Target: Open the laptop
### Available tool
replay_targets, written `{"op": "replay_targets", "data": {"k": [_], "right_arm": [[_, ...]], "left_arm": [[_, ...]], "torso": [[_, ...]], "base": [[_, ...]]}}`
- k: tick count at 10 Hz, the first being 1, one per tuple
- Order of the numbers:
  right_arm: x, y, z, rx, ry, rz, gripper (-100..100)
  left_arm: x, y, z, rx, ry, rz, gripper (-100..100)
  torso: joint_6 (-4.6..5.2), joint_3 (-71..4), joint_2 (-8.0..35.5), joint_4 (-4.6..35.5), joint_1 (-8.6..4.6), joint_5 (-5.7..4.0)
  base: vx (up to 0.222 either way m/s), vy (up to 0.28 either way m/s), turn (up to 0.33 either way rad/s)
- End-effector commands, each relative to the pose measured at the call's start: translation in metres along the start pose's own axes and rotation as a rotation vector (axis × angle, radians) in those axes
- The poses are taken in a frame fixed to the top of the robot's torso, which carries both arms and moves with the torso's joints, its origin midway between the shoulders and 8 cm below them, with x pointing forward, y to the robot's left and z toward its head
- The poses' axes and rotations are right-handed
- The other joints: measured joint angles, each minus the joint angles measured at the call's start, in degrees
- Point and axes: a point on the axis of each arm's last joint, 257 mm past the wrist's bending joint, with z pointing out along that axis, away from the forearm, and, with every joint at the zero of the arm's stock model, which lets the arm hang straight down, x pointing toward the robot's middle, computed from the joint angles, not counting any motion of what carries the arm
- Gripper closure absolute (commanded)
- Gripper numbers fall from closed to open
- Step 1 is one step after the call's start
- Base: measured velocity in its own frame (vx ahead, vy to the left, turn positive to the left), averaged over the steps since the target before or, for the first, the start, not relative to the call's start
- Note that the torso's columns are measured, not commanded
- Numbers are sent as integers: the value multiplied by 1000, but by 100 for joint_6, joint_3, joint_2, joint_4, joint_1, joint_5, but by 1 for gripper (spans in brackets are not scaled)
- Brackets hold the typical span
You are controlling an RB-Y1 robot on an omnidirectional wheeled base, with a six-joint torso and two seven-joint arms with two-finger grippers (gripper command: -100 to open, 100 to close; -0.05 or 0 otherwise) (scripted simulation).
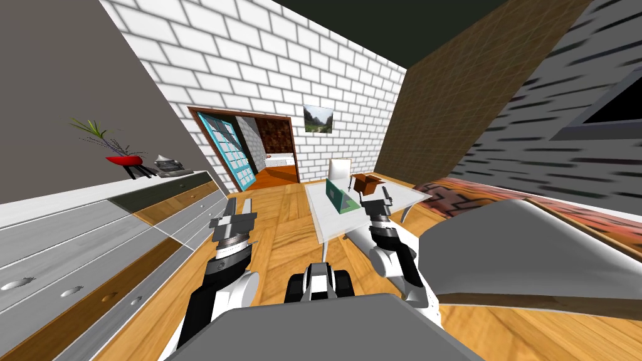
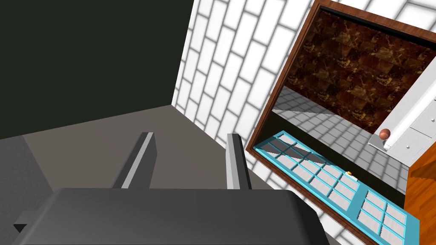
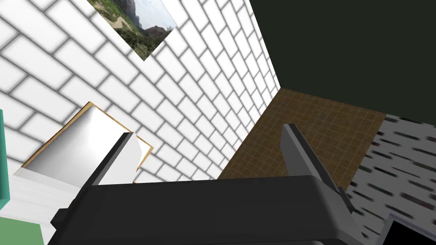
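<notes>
My right claw is open at the bench. The white chair stands ahead at the far end. My left claw, open too, is farther.

Open floor lay left of the table; on its top, green laptop and brown box stood before the right gripper.

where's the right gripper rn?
Head view, right of centre: the right gripper hangs open at the white table, just short of the brown box and right of the green object.
</notes>
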Motion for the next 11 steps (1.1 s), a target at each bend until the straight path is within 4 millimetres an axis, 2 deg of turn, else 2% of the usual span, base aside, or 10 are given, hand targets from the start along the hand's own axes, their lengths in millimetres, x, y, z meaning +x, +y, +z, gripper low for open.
{"op": "replay_targets", "data": {"k": [1,2,4,5,7,8,9,10,11], "right_arm": [[-12,-18,2,27,-43,163,-100],[-12,-18,2,25,-46,183,-100],[-23,-38,3,55,-89,325,-100],[-24,-37,3,52,-94,349,-100],[-35,-61,3,83,-142,491,-100],[-36,-60,3,80,-148,519,-100],[-42,-73,2,95,-177,600,-100],[-42,-73,2,94,-177,603,-100],[-47,-87,1,109,-209,687,-100]], "left_arm": [[0,0,0,0,0,0,0],[0,0,0,0,0,0,0],[0,0,0,0,0,0,0],[0,0,0,0,0,0,0],[0,0,0,0,0,0,0],[0,0,0,0,0,0,0],[0,0,0,0,0,0,0],[0,0,0,0,0,0,0],[0,0,0,0,0,0,0]], "torso": [[-2,0,0,0,2,1],[-2,-1,-3,-1,0,0],[-2,1,0,0,0,0],[-2,-1,-2,0,-3,-1],[-2,1,1,0,1,1],[-2,0,-2,0,-2,-1],[0,-1,-2,-1,0,0],[-2,-1,-3,-1,0,0],[-1,0,0,0,4,1]], "base": [[19,-46,90],[16,-42,28],[13,-49,73],[11,-41,28],[9,-48,74],[16,-45,35],[16,-49,38],[9,-36,37],[11,-37,51]]}}
